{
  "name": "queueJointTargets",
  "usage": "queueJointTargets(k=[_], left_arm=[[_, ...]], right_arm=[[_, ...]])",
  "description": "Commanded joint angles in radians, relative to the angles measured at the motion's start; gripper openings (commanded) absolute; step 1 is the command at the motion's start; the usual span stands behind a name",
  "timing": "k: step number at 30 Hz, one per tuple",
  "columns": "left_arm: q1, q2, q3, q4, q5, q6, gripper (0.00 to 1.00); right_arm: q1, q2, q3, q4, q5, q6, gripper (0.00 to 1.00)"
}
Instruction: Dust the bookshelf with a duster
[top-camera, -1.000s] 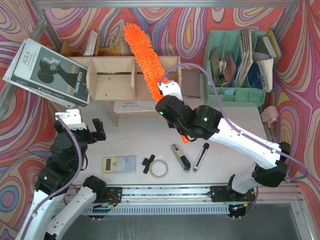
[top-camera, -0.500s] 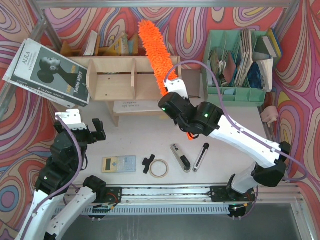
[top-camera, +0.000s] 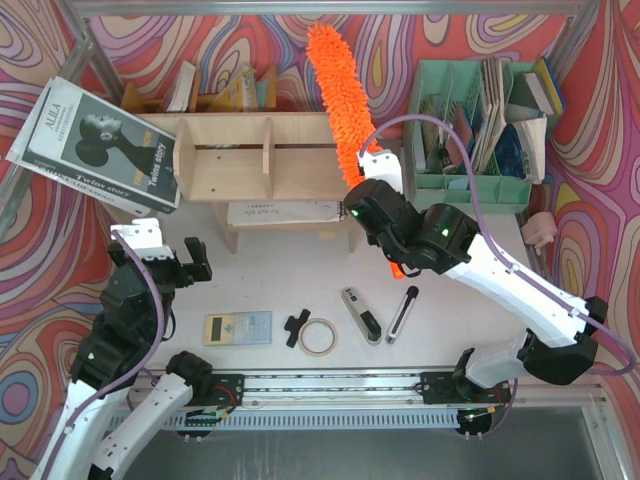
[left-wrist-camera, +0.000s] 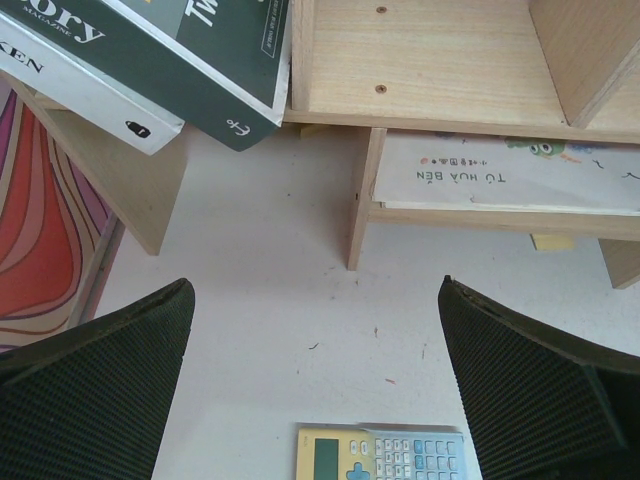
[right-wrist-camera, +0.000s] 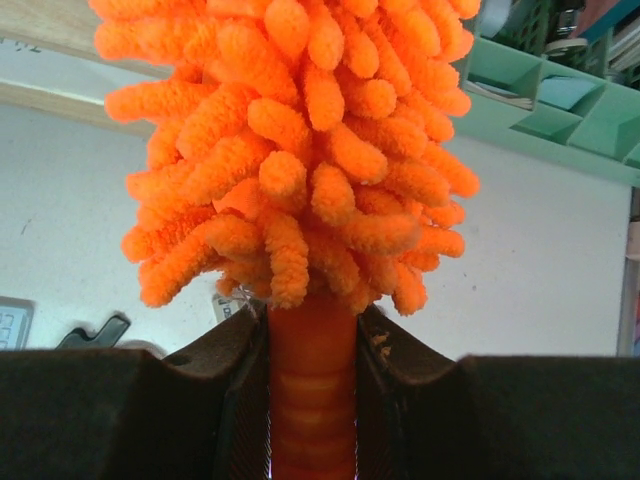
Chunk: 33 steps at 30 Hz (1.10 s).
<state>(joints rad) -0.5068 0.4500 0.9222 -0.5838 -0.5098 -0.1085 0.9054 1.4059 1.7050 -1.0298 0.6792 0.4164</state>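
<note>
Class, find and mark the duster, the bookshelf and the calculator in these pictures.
duster (top-camera: 335, 90), top view, on its fluffy orange head.
bookshelf (top-camera: 225, 165), top view, on the bare wood inside a compartment.
calculator (top-camera: 237, 327), top view, on its middle.

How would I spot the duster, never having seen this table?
Find the wide plywood bookshelf at the table's far side. Over its right end slants the duster, gripped by the right tool. It alone is fluffy and bright orange among pale wood and books.
</note>
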Motion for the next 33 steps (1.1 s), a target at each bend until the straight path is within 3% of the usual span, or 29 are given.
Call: queueJointTargets(k=[1, 13, 23, 29, 33], left_arm=[[0.006, -0.005, -0.007, 0.007, -0.010, 0.005, 0.99], [0.006, 0.002, -0.007, 0.009, -0.010, 0.006, 0.99], [0.006, -0.017, -0.008, 0.010, -0.052, 0.000, 0.99], [0.005, -0.052, -0.014, 0.013, -0.151, -0.009, 0.98], [0.006, -0.067, -0.015, 0.010, -0.249, -0.024, 0.99]], right_arm=[[0.001, -0.006, -0.012, 0.108, -0.065, -0.016, 0.00], [-0.037, -0.037, -0.028, 0.040, 0.058, 0.028, 0.00], [-0.029, -0.095, -0.038, 0.204, -0.177, -0.121, 0.00], [0.144, 0.015, 0.059, 0.142, -0.125, -0.054, 0.00], [0.194, 0.061, 0.135, 0.100, -0.140, 0.029, 0.00]])
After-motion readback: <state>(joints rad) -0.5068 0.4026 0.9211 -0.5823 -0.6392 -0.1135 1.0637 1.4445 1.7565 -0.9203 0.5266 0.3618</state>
